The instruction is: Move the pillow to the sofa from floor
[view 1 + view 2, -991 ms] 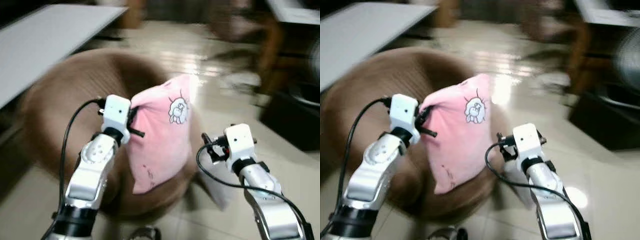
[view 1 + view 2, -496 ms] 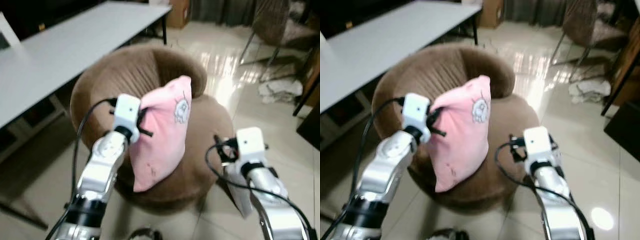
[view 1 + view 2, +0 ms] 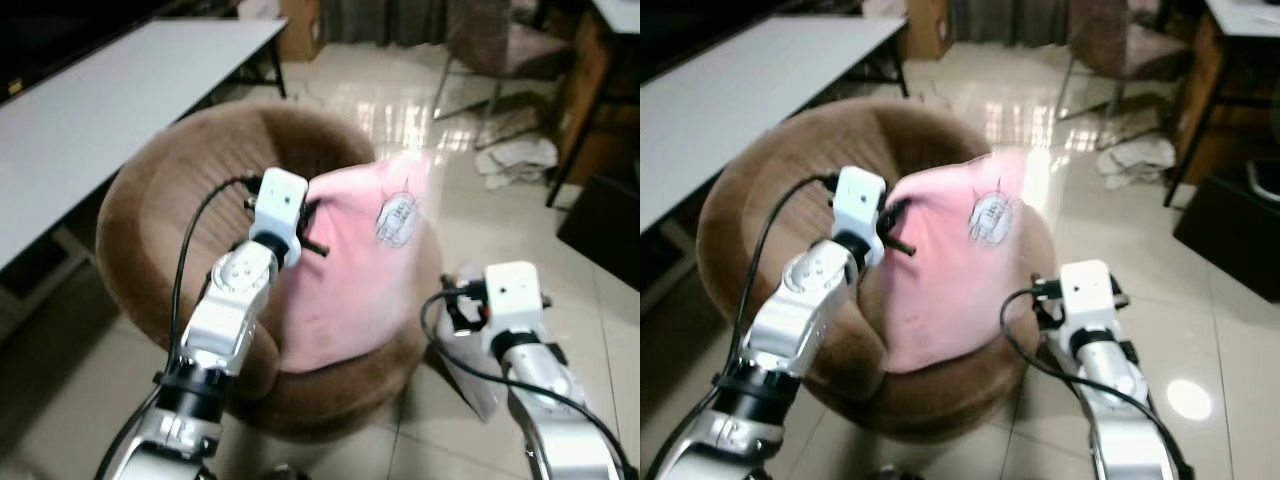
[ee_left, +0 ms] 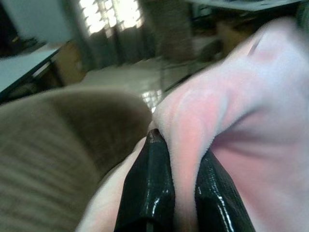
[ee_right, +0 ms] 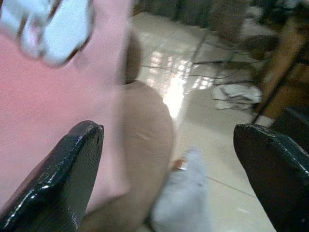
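— Pillow status?
— The pink pillow [image 3: 350, 280] hangs off the floor over the round brown sofa [image 3: 170, 190], one corner clamped in the left gripper [image 4: 181, 193] jaws.
— And the right gripper [image 5: 164, 179]?
— Jaws wide apart, beside the sofa, holding nothing.
— What's left?
— Lifting looks done; I'd judge it only needs lowering onto the seat and letting go.

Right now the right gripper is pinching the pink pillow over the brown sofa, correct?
Not quite: the left gripper pinches the pink pillow over the brown sofa, as the left wrist view shows. The right gripper has its jaws open.
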Controlling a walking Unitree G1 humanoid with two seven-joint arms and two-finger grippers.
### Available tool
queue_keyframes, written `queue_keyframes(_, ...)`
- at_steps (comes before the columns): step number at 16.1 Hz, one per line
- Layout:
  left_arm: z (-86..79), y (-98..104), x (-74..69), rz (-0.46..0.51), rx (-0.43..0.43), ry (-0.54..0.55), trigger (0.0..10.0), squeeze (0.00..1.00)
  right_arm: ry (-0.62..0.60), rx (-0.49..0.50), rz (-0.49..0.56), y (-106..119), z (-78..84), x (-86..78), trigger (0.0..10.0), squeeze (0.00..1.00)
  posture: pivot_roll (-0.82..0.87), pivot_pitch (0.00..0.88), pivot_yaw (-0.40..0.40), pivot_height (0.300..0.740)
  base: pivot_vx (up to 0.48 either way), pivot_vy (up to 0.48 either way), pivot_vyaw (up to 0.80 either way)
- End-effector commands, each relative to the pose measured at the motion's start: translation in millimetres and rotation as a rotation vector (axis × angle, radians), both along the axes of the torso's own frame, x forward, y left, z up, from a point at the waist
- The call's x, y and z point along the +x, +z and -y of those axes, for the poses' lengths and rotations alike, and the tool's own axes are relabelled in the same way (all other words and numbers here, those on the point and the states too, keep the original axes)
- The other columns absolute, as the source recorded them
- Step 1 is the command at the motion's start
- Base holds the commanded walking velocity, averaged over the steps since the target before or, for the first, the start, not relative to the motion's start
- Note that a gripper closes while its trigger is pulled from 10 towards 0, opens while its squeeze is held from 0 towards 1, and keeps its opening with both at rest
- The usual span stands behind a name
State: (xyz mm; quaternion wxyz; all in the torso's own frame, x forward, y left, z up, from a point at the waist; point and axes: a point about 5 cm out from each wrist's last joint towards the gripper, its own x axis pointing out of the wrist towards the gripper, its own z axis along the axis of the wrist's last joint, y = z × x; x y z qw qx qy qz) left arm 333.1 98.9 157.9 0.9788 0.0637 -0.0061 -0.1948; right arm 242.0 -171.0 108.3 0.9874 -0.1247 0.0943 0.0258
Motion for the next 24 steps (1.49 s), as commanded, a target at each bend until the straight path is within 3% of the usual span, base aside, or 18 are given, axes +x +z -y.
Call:
queue_keyframes(1,-9.2,4.4,5.0,0.024,0.004,0.056,10.0,0.0,0.065,-0.007,0.004,3.5,-7.9,0.2,10.0,0.0,-0.07,0.05,0.119,0.74,0.349,0.0,0.0)
queue_keyframes(3,-17.2,-1.6,11.2,-0.015,0.018,0.141,10.0,0.0,0.11,-0.022,-0.012,2.3,-10.8,-0.4,10.0,0.0,-0.07,0.053,0.108,0.74,0.317,0.0,0.8)
queue_keyframes(5,-23.6,-20.9,19.8,-0.147,0.046,0.251,10.0,0.0,0.168,-0.01,-0.076,-5.0,-12.7,-2.2,10.0,0.0,-0.07,0.06,0.102,0.74,0.0,0.0,0.0)
queue_keyframes(7,-27.6,-37.5,25.4,-0.245,0.035,0.306,10.0,0.0,0.304,-0.055,-0.135,-11.9,-18.3,-9.7,10.0,0.0,-0.07,0.067,0.098,0.74,0.0,0.0,0.0)
queue_keyframes(9,-35.5,-57.0,28.1,-0.337,0.114,0.383,10.0,0.0,0.459,-0.065,-0.193,-18.5,-23.9,-21.8,10.0,0.0,-0.07,0.074,0.097,0.74,0.0,0.0,0.0)
queue_keyframes(11,-52.3,-80.5,25.6,-0.481,0.187,0.5,10.0,0.0,0.613,0.006,-0.263,-23.3,-29.9,-31.6,10.0,0.0,-0.08,0.077,0.094,0.74,0.0,0.0,0.0)
queue_keyframes(12,-57.6,-85.0,24.3,-0.512,0.175,0.534,10.0,0.78,0.643,0.025,-0.272,-24.5,-30.9,-32.6,10.0,0.0,-0.08,0.082,0.092,0.74,0.0,0.0,0.0)
queue_keyframes(13,-65.2,-90.4,22.8,-0.552,0.163,0.581,10.0,1.0,0.684,0.044,-0.289,-29.1,-31.8,-32.5,10.0,0.0,-0.08,0.085,0.09,0.74,0.0,0.0,0.0)
queue_keyframes(15,-77.9,-75.9,31.9,-0.456,0.139,0.649,10.0,1.0,0.706,0.033,-0.311,-47.3,-35.0,-19.2,10.0,0.0,-0.09,0.087,0.089,0.74,0.0,0.0,0.0)
queue_keyframes(19,-89.4,-42.1,48.2,-0.282,0.145,0.684,10.0,1.0,0.658,0.018,-0.334,-79.1,-53.5,6.3,10.0,0.0,-0.08,0.086,0.086,0.74,0.0,0.0,0.0)
queue_keyframes(21,-99.6,-17.4,54.9,-0.122,0.139,0.768,10.0,1.0,0.643,0.013,-0.303,-86.3,-69.1,11.5,10.0,0.0,-0.08,0.086,0.086,0.74,0.0,0.0,0.0)
queue_keyframes(22,-101.3,-6.7,56.8,-0.053,0.085,0.784,10.0,1.0,0.635,0.008,-0.279,-87.6,-73.9,11.0,10.0,0.0,-0.08,0.086,0.086,0.74,0.0,0.0,0.0)
queue_keyframes(23,-104.7,3.8,56.4,0.036,0.075,0.828,10.0,0.56,0.62,0.005,-0.25,-88.4,-75.6,10.3,10.0,0.0,-0.08,0.08,0.091,0.74,0.0,0.0,0.0)
queue_keyframes(24,-101.2,5.0,53.1,0.062,-0.043,0.726,10.0,0.0,0.488,-0.068,-0.112,-82.2,-62.0,8.7,10.0,0.0,-0.09,0.069,0.095,0.74,0.0,0.0,0.0)
